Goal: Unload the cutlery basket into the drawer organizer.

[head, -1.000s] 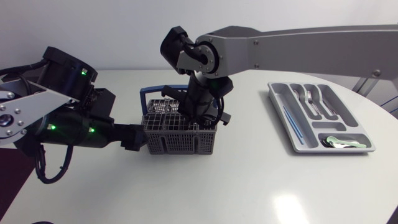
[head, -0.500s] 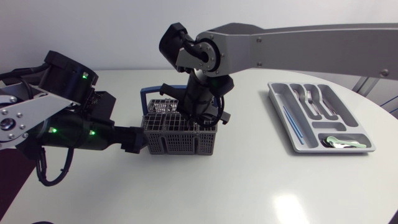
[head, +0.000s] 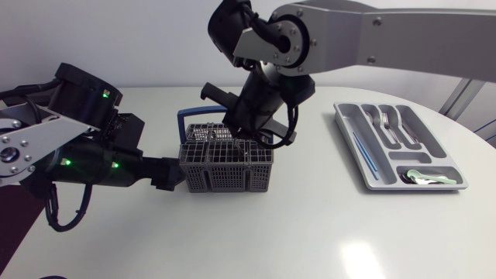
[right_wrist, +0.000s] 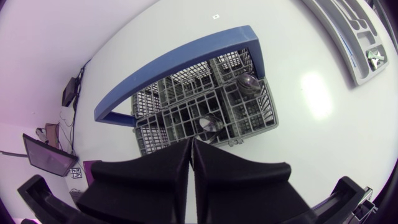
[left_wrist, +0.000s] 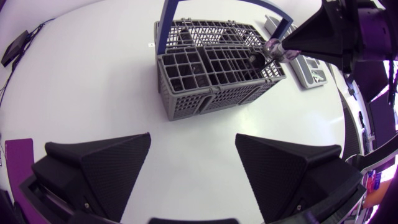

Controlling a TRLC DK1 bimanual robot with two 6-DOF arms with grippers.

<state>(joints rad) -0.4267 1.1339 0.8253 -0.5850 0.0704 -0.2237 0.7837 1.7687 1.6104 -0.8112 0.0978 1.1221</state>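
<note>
The grey cutlery basket (head: 226, 167) with its blue handle stands left of the middle of the white table (head: 310, 225), well back from the near edge. The right gripper (right_wrist: 191, 142) hangs over its cells, fingers pressed together on a spoon (right_wrist: 211, 123) (bowl downward). The left gripper (left_wrist: 193, 135) lies just beside the basket's left end, fingers wide apart, not touching it. The drawer organizer (head: 425, 132) sits well apart, near the table's right edge.
</note>
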